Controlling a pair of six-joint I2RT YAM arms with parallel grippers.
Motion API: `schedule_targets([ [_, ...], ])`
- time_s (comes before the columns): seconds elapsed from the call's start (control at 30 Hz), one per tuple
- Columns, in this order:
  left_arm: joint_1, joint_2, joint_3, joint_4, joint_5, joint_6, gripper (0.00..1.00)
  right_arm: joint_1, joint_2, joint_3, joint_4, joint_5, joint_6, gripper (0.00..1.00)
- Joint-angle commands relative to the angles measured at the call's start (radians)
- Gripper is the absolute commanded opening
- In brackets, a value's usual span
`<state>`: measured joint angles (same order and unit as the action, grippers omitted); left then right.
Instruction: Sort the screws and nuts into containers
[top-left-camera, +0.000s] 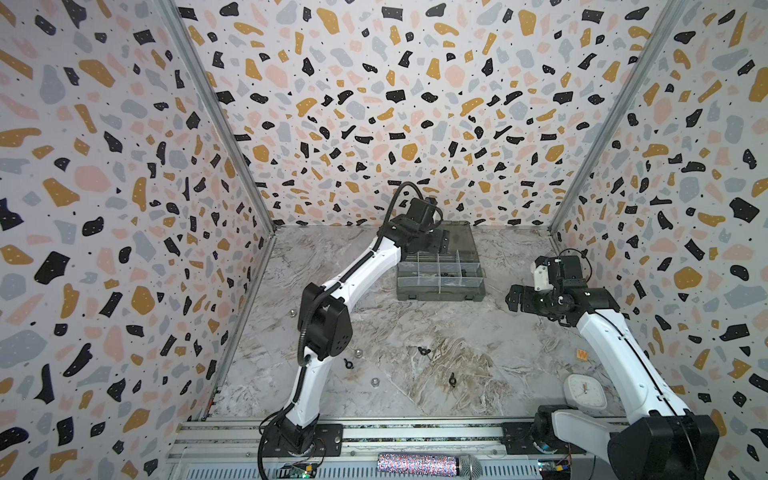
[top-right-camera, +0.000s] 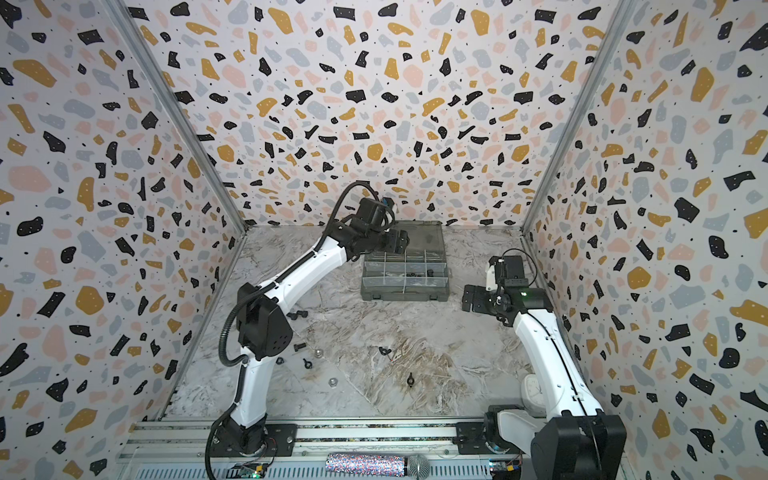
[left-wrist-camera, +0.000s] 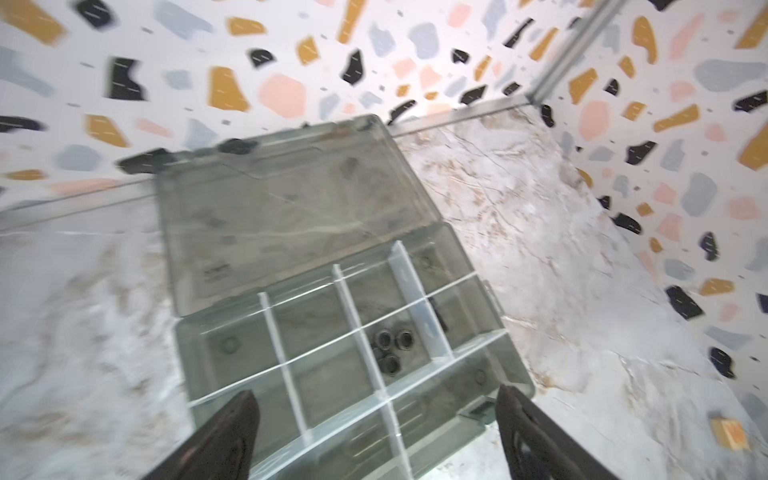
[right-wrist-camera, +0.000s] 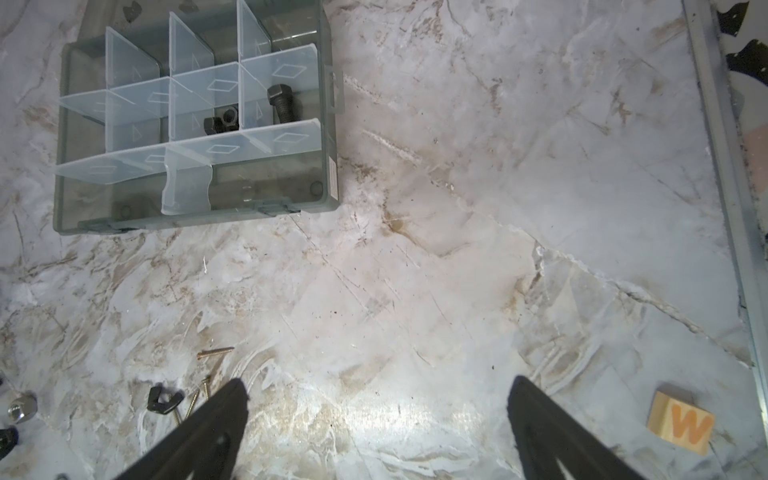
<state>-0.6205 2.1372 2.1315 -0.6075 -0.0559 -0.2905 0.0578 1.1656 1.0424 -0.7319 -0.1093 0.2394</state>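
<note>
Closest to the lens, the dark matte fingers of my right tool (right-wrist-camera: 378, 380) stand spread wide and hold nothing, over bare surface (right-wrist-camera: 457, 249), a glossy marble-patterned sheet in grey, white and rusty brown. Just beside one finger lie a black wing nut (right-wrist-camera: 160, 401) and thin brass screws (right-wrist-camera: 216, 353), flat and threaded, at differing angles. A silver domed nut (right-wrist-camera: 23, 409) sits a little further off, and a square wooden tile (right-wrist-camera: 681, 428) with an orange W lies near the other finger. My left tool (left-wrist-camera: 376, 392) is likewise spread and empty, hovering above the organizer box (top-left-camera: 438, 293), a rectangle of smoky translucent plastic with its flat lid (top-left-camera: 457, 237) hinged back toward the rear wall. Pale frosted dividers cut it into small rectangular compartments (right-wrist-camera: 137, 133). In the middle row, the end compartment on my right arm's side holds one black bolt (right-wrist-camera: 282, 104): hex head toward the hinge side, stubby threaded shank toward the latched front, long axis roughly along the short dividers. The neighbouring compartment holds a cluster of black nuts (left-wrist-camera: 392, 349), ring-shaped with open holes. In both top views more wing nuts (top-left-camera: 452, 379) and silver nuts (top-left-camera: 375, 381) lie scattered on the near half of the surface, well apart from the box.
</note>
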Motion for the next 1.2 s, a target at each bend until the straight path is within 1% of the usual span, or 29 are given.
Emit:
schedule_targets([
  [0.0, 0.023, 0.026, -0.062, -0.142, -0.204, 0.02, 0.91, -0.003, 0.039, 0.003, 0.075, -0.011, 0.022, 0.99],
  [0.1, 0.024, 0.001, -0.131, -0.149, -0.22, 0.022, 0.9, 0.005, 0.113, 0.058, 0.089, -0.026, 0.016, 0.99],
  [0.2, 0.023, -0.037, -0.205, -0.103, -0.192, -0.003, 0.87, 0.032, 0.176, 0.117, 0.097, -0.019, 0.015, 0.99],
  [0.37, 0.024, -0.045, -0.234, -0.056, -0.168, -0.037, 0.72, 0.099, 0.238, 0.165, 0.102, -0.011, 0.025, 0.99],
  [0.5, 0.023, -0.005, -0.212, -0.05, -0.176, -0.041, 0.64, 0.131, 0.258, 0.176, 0.099, -0.01, 0.029, 0.99],
  [0.63, 0.026, 0.041, -0.189, -0.049, -0.187, -0.06, 0.62, 0.143, 0.266, 0.203, 0.07, 0.001, 0.024, 0.99],
  [0.83, 0.038, 0.091, -0.171, -0.041, -0.185, -0.068, 0.6, 0.145, 0.228, 0.171, 0.062, 0.031, 0.019, 0.99],
  [0.97, 0.059, 0.137, -0.138, -0.044, -0.182, -0.067, 0.59, 0.145, 0.209, 0.15, 0.068, 0.037, 0.024, 0.99],
  [1.17, 0.098, 0.208, -0.093, -0.054, -0.16, -0.076, 0.57, 0.143, 0.224, 0.163, 0.065, 0.055, 0.018, 0.99],
])
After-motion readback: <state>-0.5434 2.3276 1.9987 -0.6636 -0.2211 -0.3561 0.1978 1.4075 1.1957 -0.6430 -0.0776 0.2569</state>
